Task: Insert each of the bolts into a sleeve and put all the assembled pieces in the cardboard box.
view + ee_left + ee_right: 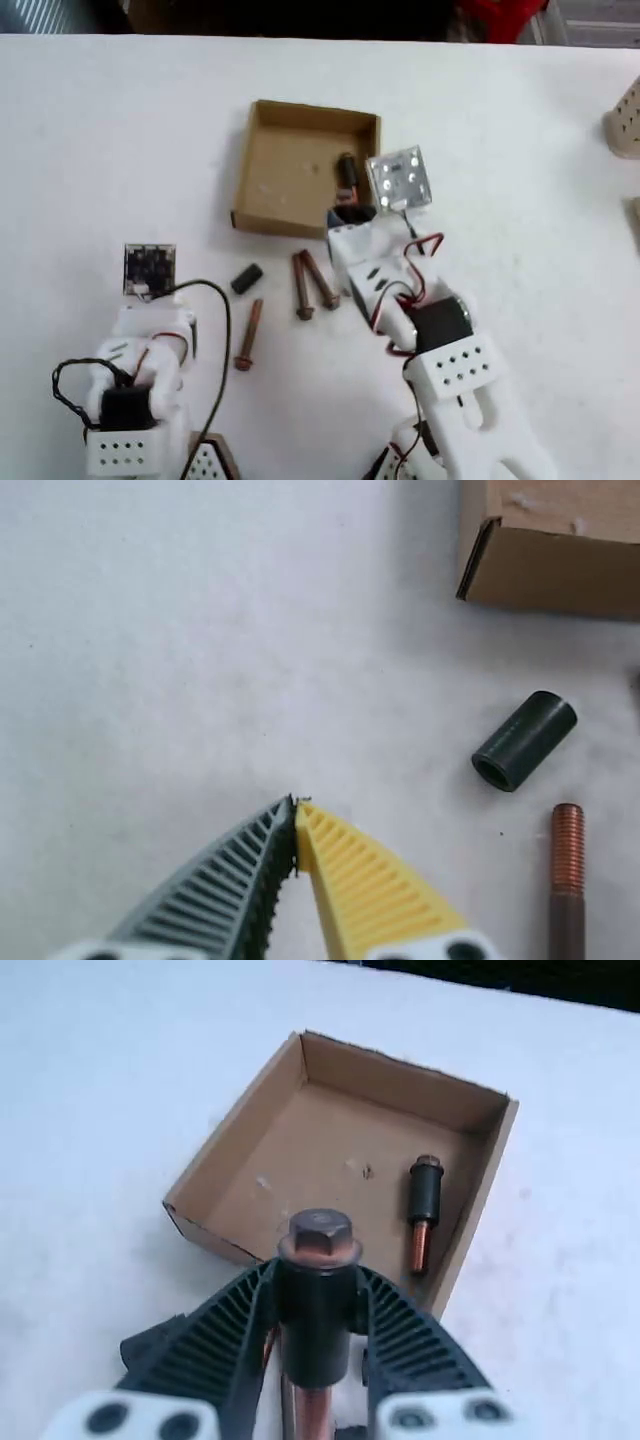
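The right gripper (315,1282) has its fingers clamped on an assembled piece (318,1310), bolt head up, at the 5 o'clock corner of the cardboard box (285,170). It is best carried well over the rim, to bare floor at 9 o'clock of the other assembled piece (347,172), before the fingers part. The left gripper (295,808) has its fingers closed on nothing. By count there are two assembled pieces, three loose bolts (300,285) on the desk (120,120), and three loose sleeves, one at 7 o'clock from the box and two by its 5 o'clock corner.
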Robot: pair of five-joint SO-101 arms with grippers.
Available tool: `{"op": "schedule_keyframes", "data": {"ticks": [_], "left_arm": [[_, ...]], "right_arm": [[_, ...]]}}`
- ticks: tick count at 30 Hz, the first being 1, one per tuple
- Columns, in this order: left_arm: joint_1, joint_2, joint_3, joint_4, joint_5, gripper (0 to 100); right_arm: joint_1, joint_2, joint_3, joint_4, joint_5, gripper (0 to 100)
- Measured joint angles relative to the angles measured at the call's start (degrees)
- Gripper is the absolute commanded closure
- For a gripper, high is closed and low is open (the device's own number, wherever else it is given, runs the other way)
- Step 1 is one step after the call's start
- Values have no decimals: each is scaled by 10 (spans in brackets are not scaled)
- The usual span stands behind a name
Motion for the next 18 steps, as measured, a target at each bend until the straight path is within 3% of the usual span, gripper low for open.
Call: {"op": "schedule_keyframes", "data": {"ticks": [7, 18], "left_arm": [[0, 0, 0, 0, 0, 979], [0, 0, 0, 0, 0, 979]], "right_arm": [[-1, 156, -176, 70, 24, 981], [33, 446, -367, 75, 27, 981]]}}
